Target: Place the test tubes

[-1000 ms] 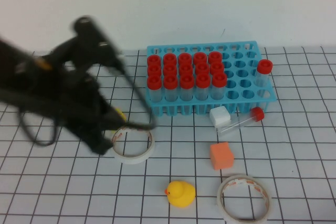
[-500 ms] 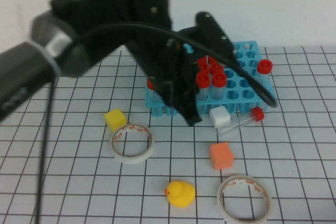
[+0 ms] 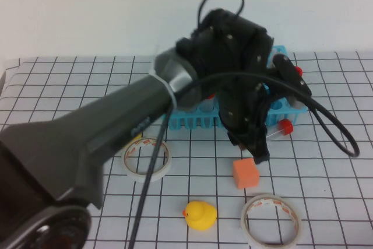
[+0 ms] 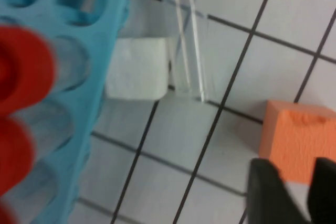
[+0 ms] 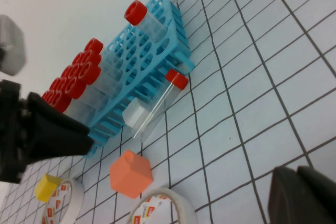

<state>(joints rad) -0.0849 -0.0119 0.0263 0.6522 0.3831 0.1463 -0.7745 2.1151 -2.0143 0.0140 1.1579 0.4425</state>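
A blue rack (image 3: pixel 284 107) holds several red-capped test tubes (image 5: pixel 84 72), and one more tube (image 5: pixel 140 16) stands alone at its far right end. One clear tube with a red cap (image 3: pixel 284 126) lies on the table in front of the rack, leaning on a white cube (image 4: pixel 137 75). My left gripper (image 3: pixel 259 157) hangs just in front of that tube, over an orange cube (image 3: pixel 245 173). In the left wrist view the left gripper (image 4: pixel 300 182) is open a little, with nothing between its fingers. My right gripper (image 5: pixel 296 179) is shut and empty, low over the table to the right.
A yellow duck (image 3: pixel 201 215) sits at the front, with one tape roll (image 3: pixel 147 158) to its left and another (image 3: pixel 271 220) to its right. A yellow cube (image 5: pixel 47 186) lies by the left tape roll. The left arm (image 3: pixel 116 126) stretches across the table's left half.
The left arm has swung from the table's left side across the rack to its front right. Its gripper has opened slightly. The right gripper has stayed shut.
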